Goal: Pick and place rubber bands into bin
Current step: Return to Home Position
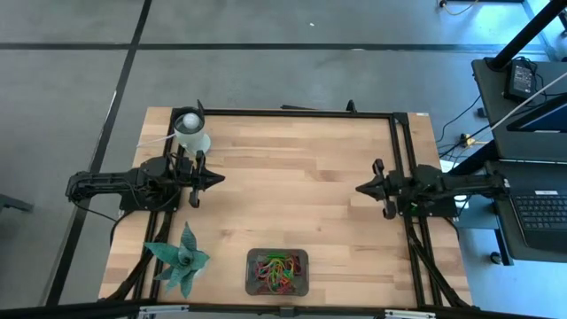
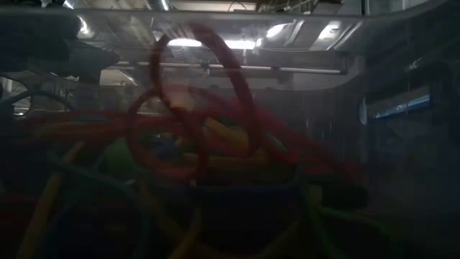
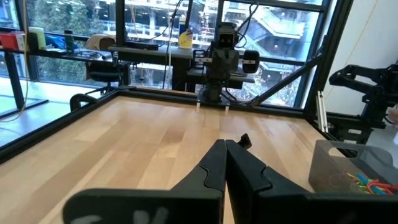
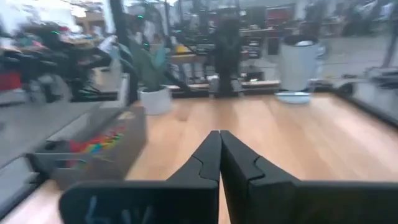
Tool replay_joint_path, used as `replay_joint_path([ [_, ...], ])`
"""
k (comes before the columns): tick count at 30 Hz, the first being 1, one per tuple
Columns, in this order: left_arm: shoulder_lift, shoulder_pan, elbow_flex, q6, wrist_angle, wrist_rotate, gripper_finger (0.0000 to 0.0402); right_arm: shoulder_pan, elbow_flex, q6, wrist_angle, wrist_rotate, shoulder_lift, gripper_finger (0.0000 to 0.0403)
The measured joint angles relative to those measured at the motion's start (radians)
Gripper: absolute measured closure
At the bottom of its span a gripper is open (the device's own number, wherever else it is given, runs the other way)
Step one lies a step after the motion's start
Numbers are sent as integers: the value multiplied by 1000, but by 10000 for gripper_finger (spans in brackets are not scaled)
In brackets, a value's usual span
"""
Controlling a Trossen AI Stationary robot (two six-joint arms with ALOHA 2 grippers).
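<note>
The bin (image 1: 249, 266) sits at the near edge of the tabletop (image 1: 292, 168), about midway between left and right. The rubber bands (image 1: 276, 269) lie heaped inside it in a tangle of red, green, yellow and orange. The left gripper (image 1: 217, 177) hangs over the left side of the tabletop, pointing inward, its fingers pressed together with nothing between them. The right gripper (image 1: 361, 189) faces it from the right side, likewise closed and empty. A white lamp (image 1: 190, 133) stands at the far left, a green plant (image 1: 182, 260) at the near left.
</note>
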Motion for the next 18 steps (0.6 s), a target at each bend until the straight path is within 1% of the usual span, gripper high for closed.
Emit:
replay_joint_path([
  [2,0,0,0,0,0,0,400,0,0,-15,4,27,8,387],
  [7,0,0,0,0,0,0,400,0,0,-26,6,31,8,373],
  [18,0,0,0,0,0,0,400,0,0,-26,6,31,8,371],
])
